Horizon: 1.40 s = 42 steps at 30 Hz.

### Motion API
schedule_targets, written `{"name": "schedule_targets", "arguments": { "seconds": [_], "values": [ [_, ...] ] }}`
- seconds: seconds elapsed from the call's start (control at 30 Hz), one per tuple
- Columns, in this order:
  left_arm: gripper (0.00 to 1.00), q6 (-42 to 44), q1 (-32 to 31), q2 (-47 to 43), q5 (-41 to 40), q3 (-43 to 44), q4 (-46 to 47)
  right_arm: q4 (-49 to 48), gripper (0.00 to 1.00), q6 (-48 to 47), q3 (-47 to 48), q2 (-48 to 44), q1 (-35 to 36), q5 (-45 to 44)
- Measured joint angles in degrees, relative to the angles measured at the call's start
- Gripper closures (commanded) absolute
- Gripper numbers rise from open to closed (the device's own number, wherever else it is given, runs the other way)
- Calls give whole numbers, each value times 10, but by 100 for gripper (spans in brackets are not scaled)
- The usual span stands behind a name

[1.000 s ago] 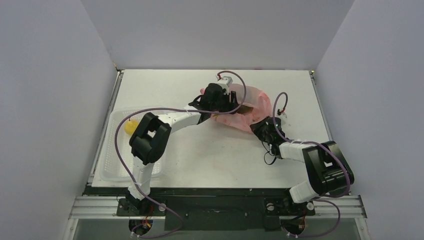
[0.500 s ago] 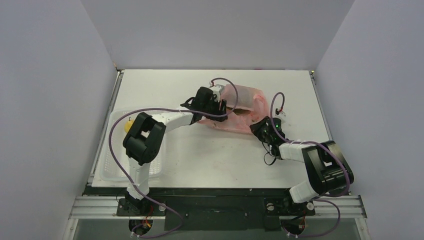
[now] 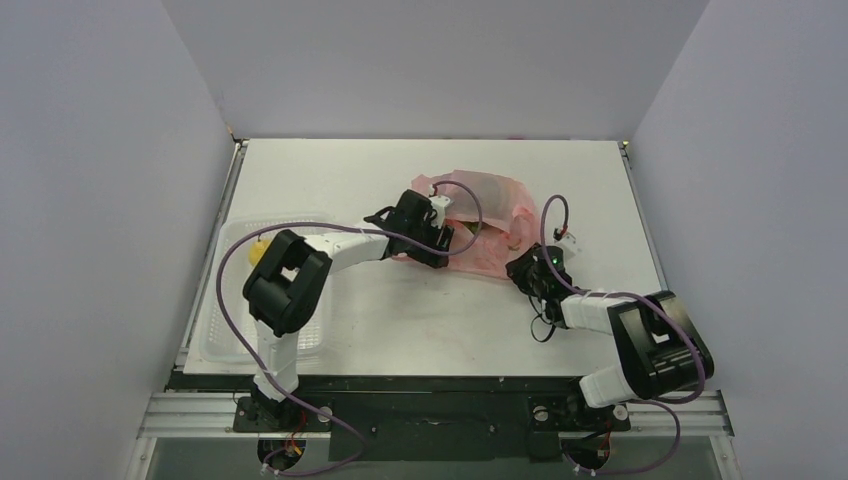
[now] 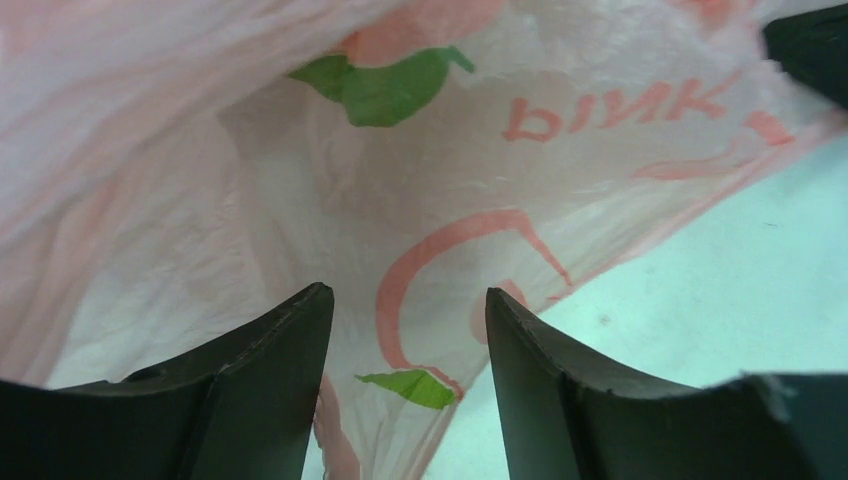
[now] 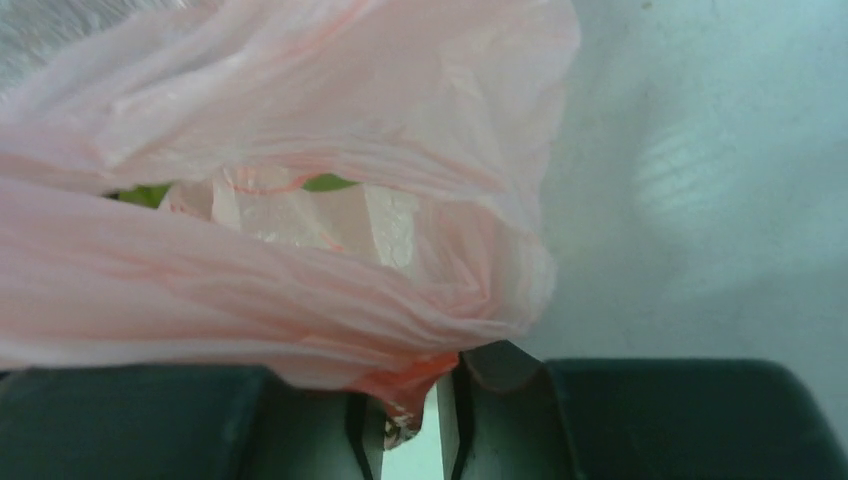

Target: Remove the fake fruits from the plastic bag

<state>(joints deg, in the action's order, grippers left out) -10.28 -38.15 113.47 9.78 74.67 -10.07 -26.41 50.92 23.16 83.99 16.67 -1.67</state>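
The pink plastic bag [image 3: 487, 205] lies crumpled at the table's middle back. My left gripper [image 3: 443, 237] is at the bag's near left edge. In the left wrist view it [image 4: 405, 315] is open, with printed pink film [image 4: 420, 200] in front of and between the fingers. My right gripper [image 3: 524, 268] is at the bag's near right corner. In the right wrist view it [image 5: 440, 385] is slightly open and opening, with a bunched fold of the bag [image 5: 300, 250] between its fingers. Green patches [image 5: 327, 183] show through the bag's folds; I cannot tell if they are fruit. A small yellow fruit [image 3: 258, 251] lies in the tray.
A clear plastic tray [image 3: 228, 320] sits at the table's left edge, next to the left arm [image 3: 285, 285]. Purple cables loop over both arms. White walls close in the table on three sides.
My left gripper has come back toward the near side, off the bag's top to its near left edge. More of the bag's far part now shows. The right gripper shifted slightly nearer.
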Motion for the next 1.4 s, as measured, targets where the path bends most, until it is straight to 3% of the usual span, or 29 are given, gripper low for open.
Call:
{"name": "schedule_targets", "arguments": {
  "seconds": [0.17,0.33,0.47,0.57,0.67,0.7,0.87,1.17,1.4],
  "values": [
    [40,-33,1,-42,71,0,2,34,60,-13,-20,-59,3,27],
    [38,-101,0,-96,120,2,85,86,55,-32,-16,-136,3,61],
    [40,-151,0,-76,138,33,158,154,53,-51,5,-216,3,79],
    [41,-175,0,-40,145,58,193,195,58,-62,32,-278,3,83],
    [45,-187,-1,9,145,88,205,205,78,-68,68,-301,3,83],
    [46,-191,-1,24,144,95,208,200,80,-66,77,-299,3,83],
    [48,-198,-2,73,120,97,202,131,85,-47,114,-192,3,73],
    [49,-194,-8,71,80,-18,220,90,70,-57,231,73,5,3],
    [47,-173,-9,16,51,-89,222,137,67,-137,328,119,-28,-103]
  ]
}}
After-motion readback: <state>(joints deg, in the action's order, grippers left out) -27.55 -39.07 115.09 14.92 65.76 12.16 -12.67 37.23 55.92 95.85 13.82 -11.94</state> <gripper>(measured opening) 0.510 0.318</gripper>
